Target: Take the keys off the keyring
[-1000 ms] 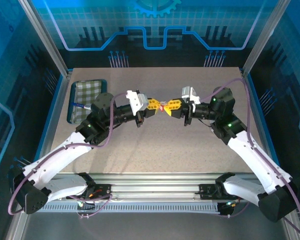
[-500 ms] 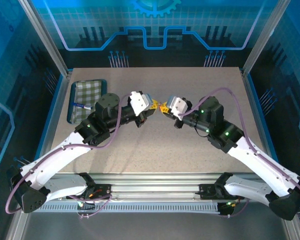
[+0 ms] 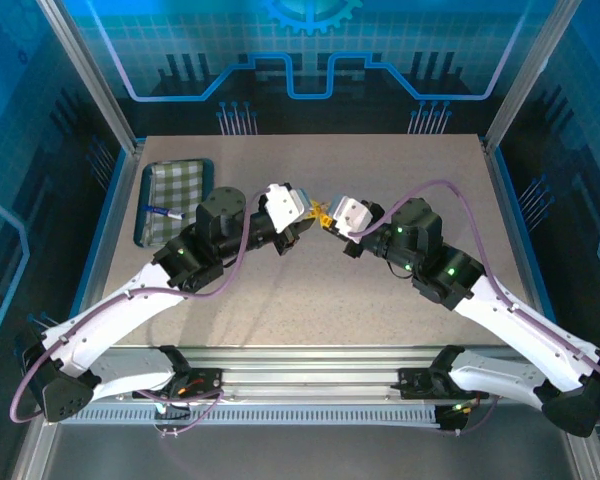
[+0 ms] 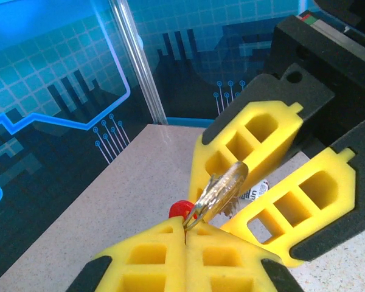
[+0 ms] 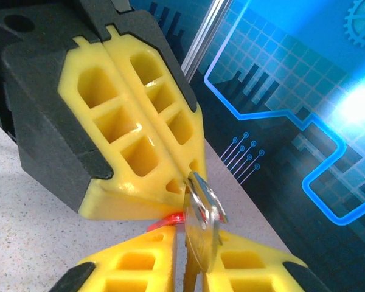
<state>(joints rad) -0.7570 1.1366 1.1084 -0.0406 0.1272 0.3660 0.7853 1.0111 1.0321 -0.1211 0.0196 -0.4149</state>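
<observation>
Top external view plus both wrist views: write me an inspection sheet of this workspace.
Surface: speckled beige table, no damage seen.
Job's things: metal key held off the table between both grippers; silver keyring through its head, red piece on the ring.
Clutter: green checked tray at far left, blue-and-white pen in it.
Grippers: left gripper shut on the keyring; right gripper slightly parted around the blade.
Cables: purple cable looped along each arm.
Surroundings: blue printed panels, metal frame posts.
</observation>
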